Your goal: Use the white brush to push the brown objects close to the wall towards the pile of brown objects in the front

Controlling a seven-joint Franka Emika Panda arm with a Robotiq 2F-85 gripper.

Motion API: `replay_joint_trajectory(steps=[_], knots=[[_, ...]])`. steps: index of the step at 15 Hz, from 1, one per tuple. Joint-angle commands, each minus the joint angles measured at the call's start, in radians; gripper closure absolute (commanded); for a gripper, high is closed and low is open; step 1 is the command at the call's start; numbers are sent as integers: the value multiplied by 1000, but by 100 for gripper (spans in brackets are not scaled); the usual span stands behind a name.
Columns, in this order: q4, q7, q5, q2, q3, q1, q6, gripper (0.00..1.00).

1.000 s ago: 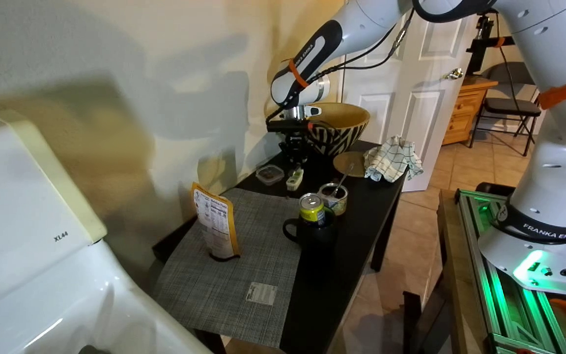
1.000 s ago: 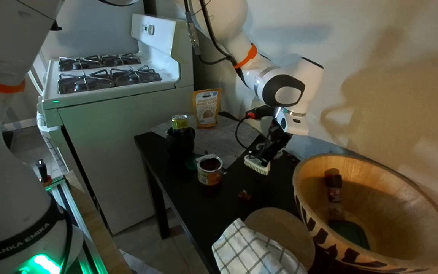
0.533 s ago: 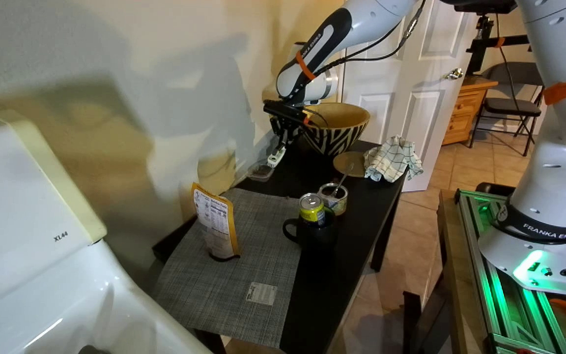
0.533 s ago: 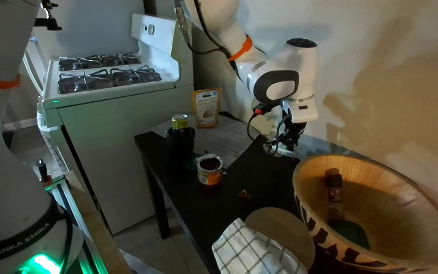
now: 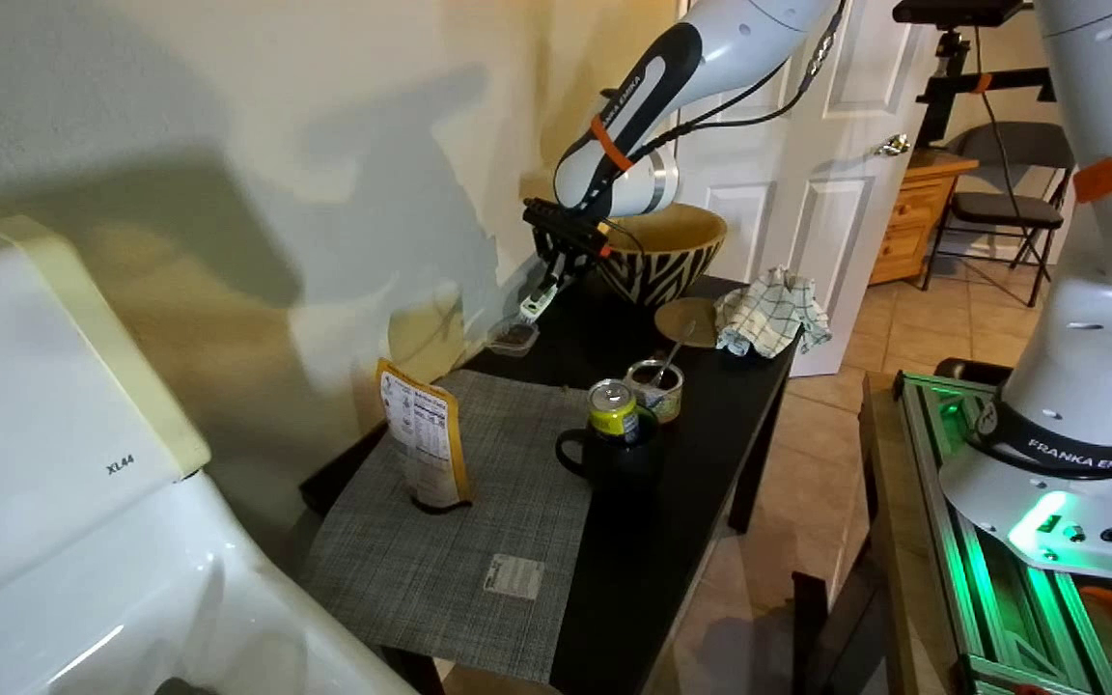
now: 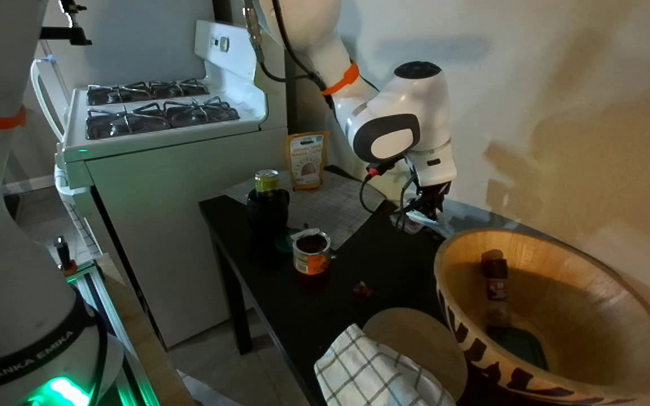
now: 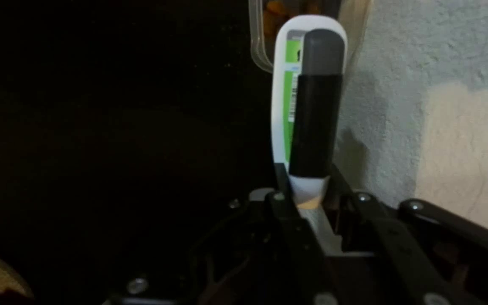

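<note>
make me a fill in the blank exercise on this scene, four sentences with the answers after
The gripper is shut on the handle of the white ____.
The mug holding the yellow-green can is ____ in colour.
The dark-capped bottle is inside the zebra-patterned wooden ____.
The white gas stove in an exterior view shows ____ burners.

Missing words: brush; black; bowl; four.

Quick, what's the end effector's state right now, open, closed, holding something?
End effector: closed, holding the white brush.
</note>
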State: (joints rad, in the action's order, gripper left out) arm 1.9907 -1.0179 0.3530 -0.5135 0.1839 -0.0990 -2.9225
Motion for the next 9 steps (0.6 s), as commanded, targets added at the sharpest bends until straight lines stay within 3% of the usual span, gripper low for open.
replay_joint_trajectory(steps=[1, 6, 9], knots=[[72, -49, 15, 23, 43, 49, -105, 94], [103, -99, 13, 13, 139, 129, -199, 94], [97, -123, 8, -14, 238, 213, -207, 94]])
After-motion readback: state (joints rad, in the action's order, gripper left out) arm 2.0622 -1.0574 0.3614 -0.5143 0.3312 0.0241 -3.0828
